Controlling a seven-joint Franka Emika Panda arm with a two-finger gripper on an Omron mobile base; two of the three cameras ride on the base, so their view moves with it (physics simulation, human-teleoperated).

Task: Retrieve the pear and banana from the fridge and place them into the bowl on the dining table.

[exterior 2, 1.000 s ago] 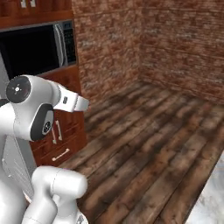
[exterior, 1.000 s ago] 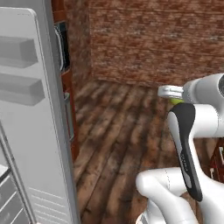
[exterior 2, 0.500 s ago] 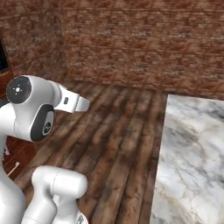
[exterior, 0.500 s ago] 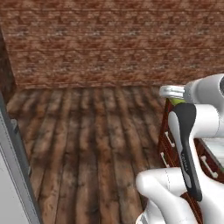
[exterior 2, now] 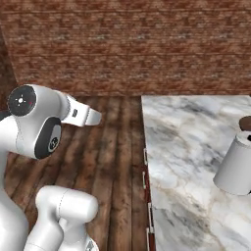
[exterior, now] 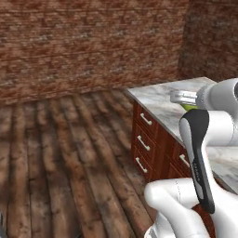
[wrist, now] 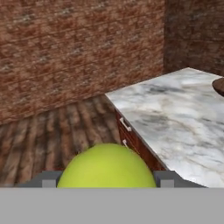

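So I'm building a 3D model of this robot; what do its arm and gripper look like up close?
The arm is glossy white, made of rounded, bulbous links. Its joints carry dark charcoal covers: a long dark panel in the left base view, a round dark cap with a small red dot in the right base view. The gripper end is light grey and blocky. No cables show.
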